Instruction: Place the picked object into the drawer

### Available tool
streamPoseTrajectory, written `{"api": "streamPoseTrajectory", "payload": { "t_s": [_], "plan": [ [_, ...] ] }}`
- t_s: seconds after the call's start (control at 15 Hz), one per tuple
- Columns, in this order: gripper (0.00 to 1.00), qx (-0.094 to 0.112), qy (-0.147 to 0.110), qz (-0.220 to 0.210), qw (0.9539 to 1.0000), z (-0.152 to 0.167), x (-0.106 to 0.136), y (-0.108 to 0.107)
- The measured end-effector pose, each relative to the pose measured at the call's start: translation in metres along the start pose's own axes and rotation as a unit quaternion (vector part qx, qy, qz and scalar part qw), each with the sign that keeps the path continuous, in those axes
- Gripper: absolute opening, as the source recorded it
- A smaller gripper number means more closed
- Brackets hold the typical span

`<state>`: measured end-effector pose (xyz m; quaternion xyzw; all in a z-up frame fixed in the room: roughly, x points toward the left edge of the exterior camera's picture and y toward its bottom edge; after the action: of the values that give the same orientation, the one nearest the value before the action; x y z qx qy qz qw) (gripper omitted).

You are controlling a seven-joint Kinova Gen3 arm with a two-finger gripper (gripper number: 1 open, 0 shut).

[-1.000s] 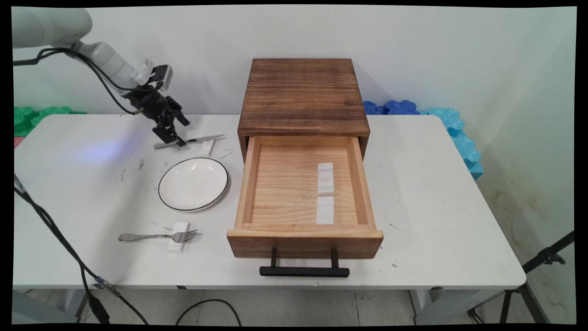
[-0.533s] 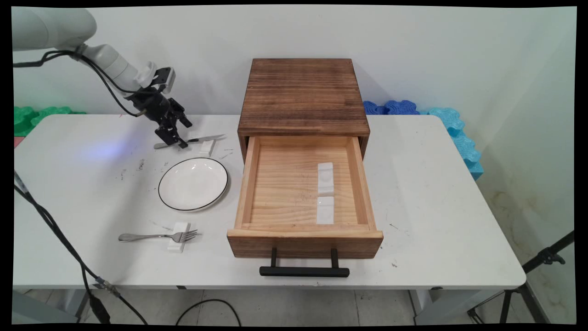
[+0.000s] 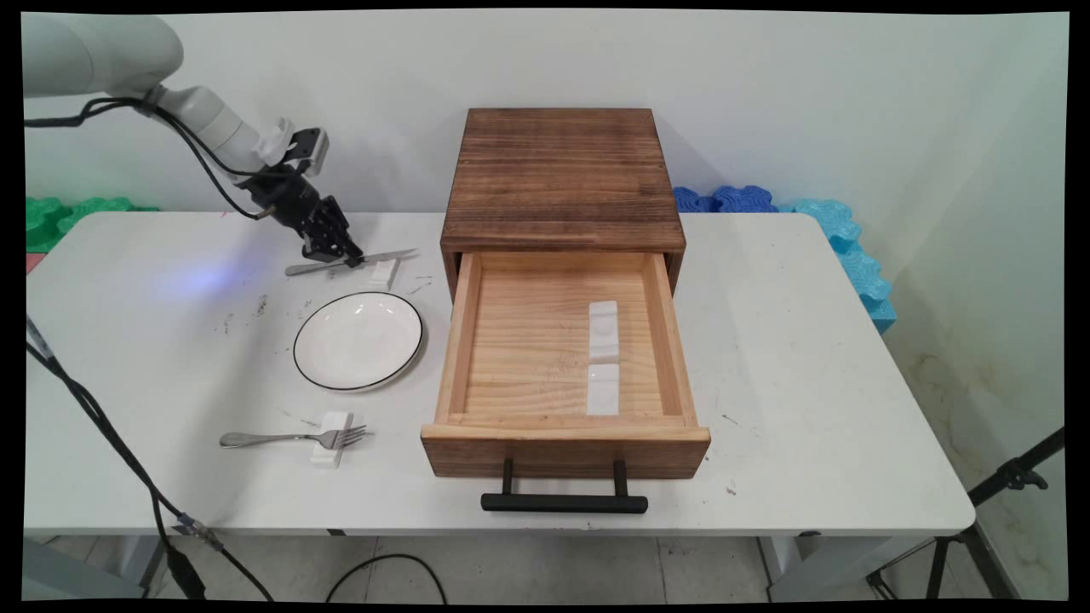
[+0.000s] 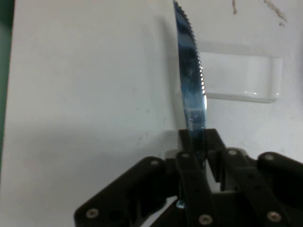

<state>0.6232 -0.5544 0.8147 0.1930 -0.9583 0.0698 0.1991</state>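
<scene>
Knife (image 3: 353,260) pinched by gripper (image 3: 339,253), blade over white rest (image 3: 384,272), beside plate (image 3: 358,340).

The main view looks down from above the near side of the white desk (image 3: 766,358), facing the pale wall behind, wide enough to take in the whole top. The hand view sits on the wrist, very near the desk, looking along the black jaws. Both share the serrated steel knife (image 3: 351,261) (image 4: 191,90) and the small white rectangular rest (image 3: 384,272) (image 4: 241,78), upper left in the main view.
</scene>
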Motion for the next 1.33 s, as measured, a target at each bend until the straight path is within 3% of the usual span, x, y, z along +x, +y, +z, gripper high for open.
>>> {"api": "streamPoseTrajectory", "payload": {
  "t_s": [0.67, 1.33],
  "plan": [
    [0.00, -0.003, 0.000, 0.006, 1.0000, -0.003, 0.002, 0.004],
    [0.00, 0.010, -0.008, 0.035, 0.9993, -0.037, 0.002, 0.012]
  ]
}}
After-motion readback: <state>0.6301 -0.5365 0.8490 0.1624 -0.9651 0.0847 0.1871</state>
